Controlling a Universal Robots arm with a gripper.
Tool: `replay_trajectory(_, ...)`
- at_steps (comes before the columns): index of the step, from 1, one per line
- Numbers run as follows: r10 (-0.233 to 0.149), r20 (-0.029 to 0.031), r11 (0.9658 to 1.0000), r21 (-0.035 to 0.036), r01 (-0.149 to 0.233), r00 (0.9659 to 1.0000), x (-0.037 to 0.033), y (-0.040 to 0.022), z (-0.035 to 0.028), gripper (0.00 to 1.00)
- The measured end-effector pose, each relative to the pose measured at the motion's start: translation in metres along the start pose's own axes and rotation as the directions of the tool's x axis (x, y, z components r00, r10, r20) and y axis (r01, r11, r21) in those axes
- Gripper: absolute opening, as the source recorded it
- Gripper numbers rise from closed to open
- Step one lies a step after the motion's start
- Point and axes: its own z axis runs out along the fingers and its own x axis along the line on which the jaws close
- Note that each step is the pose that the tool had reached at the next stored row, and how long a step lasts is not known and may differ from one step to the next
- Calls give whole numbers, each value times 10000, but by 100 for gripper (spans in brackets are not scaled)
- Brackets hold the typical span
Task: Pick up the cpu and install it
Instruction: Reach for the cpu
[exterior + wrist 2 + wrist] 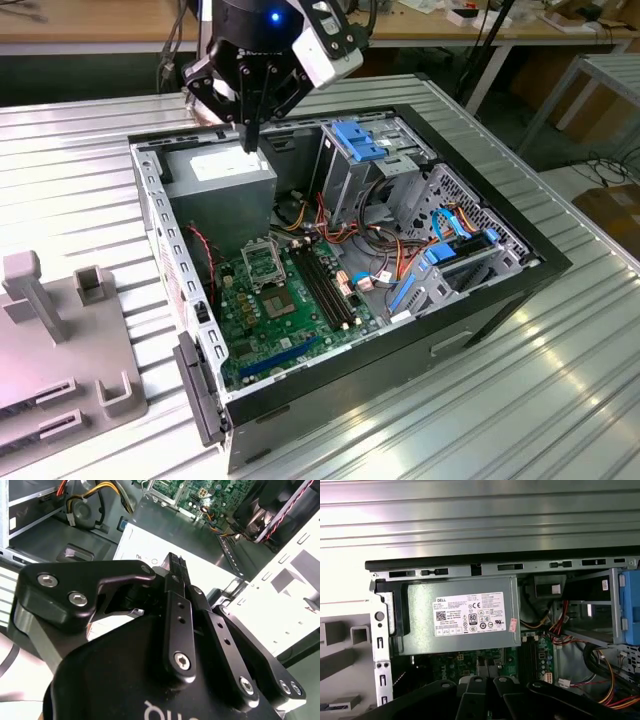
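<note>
Grey fixtures (pixel 60 300) sit on the ribbed desk (pixel 80 150) at the exterior view's left. The black end effector (pixel 250 142) hangs above the power supply (pixel 228 172), fingers (pixel 173 567) pressed together. No cpu sits between them. The socket (pixel 262 263) lies below.
</note>
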Motion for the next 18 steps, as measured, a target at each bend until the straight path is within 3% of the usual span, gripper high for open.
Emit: replay_trajectory(18, -7, -11, 10000, -6, 7, 10000, 165, -12, -3, 11)
